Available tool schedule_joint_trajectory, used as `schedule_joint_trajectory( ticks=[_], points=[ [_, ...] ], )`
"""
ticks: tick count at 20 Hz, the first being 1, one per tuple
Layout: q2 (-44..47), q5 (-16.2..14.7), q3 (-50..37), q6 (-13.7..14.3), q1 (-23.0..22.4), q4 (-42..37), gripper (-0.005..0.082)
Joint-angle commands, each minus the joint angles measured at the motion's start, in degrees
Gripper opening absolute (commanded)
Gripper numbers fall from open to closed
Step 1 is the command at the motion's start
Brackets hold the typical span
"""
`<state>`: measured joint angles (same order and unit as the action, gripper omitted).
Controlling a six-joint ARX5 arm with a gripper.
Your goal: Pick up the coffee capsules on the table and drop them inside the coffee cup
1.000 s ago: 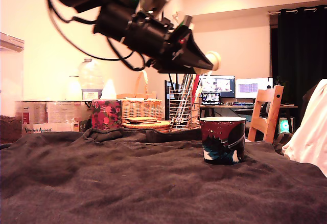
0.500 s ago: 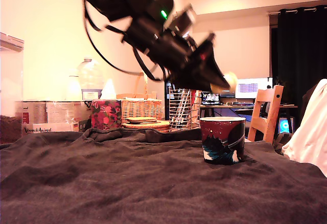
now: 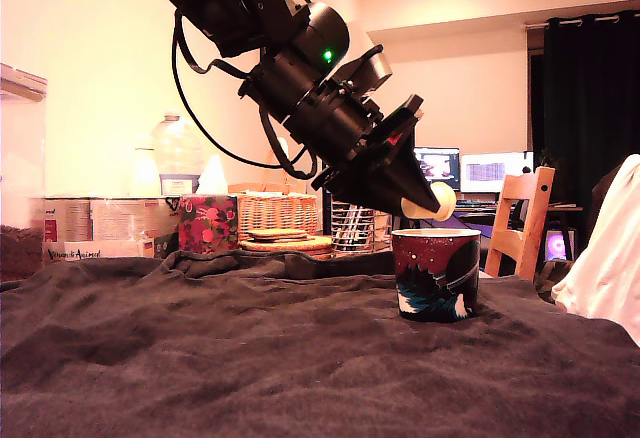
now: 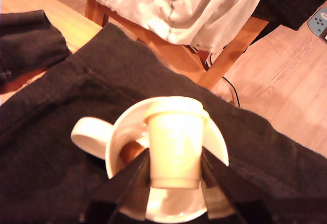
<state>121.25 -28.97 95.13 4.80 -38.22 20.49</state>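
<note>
Cream-white capsule sits clamped between the jaws of the gripper, hanging right over the open mouth of the coffee cup. Down inside the cup a brown capsule already lies, so one looks delivered and only the release of this one remains. The arm slants steeply down toward the cup, which stands on the cloth-draped desk.
</note>
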Motion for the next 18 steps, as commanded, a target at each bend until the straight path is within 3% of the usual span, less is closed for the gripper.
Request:
schedule_joint_trajectory(
  ticks=[1, 8, 13, 18],
  points=[
    [1.99, -0.09, 0.59, 0.35, -0.15, -0.02, 0.0143],
    [1.99, -0.04, 0.59, 0.15, -0.15, 1.27, 0.0152],
    [1.99, 1.01, 0.59, 0.11, -0.15, 2.25, 0.0362],
    [1.99, 0.98, 0.59, 0.11, -0.15, 2.23, 0.0415]
  ],
)
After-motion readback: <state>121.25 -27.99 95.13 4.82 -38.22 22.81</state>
